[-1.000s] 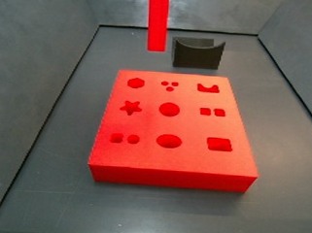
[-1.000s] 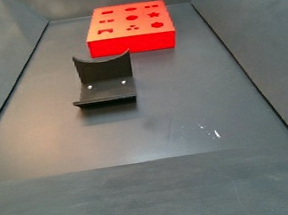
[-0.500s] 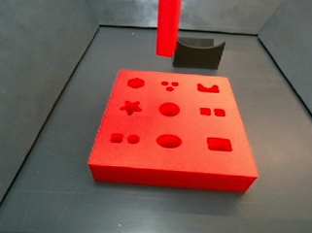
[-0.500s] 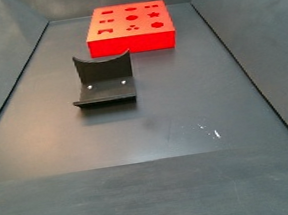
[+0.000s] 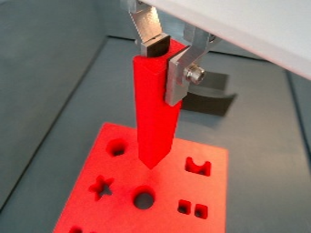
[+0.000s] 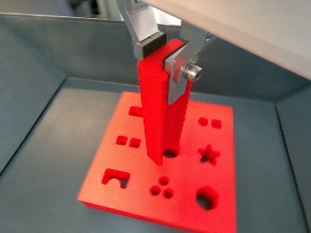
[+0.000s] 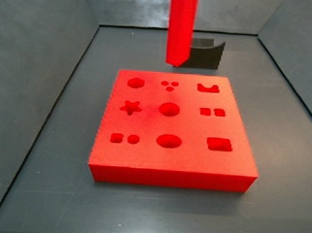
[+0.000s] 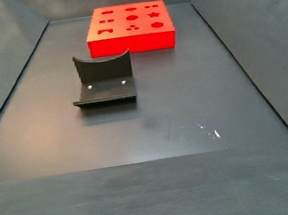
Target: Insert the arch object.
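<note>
No small dark arch block shows as a loose piece in any view. My gripper (image 5: pixel 165 62) is above the red board (image 7: pixel 170 153) and is shut on the top of a tall red pole (image 5: pixel 155 109); both wrist views show this (image 6: pixel 165 59). The pole (image 7: pixel 181 32) hangs upright with its pointed lower end above the board's back part, apart from it. The board has several shaped holes, one of them arch-shaped (image 7: pixel 208 88). The gripper itself is out of frame in both side views.
The dark fixture (image 8: pixel 103 80), an L-shaped bracket with a curved top edge, stands on the floor apart from the board (image 8: pixel 131 43). It is behind the pole in a side view (image 7: pixel 204 53). Grey walls slope up around the floor.
The red pole has moved to the right and lower in a side view, closer to the board. The board and fixture have not moved.
</note>
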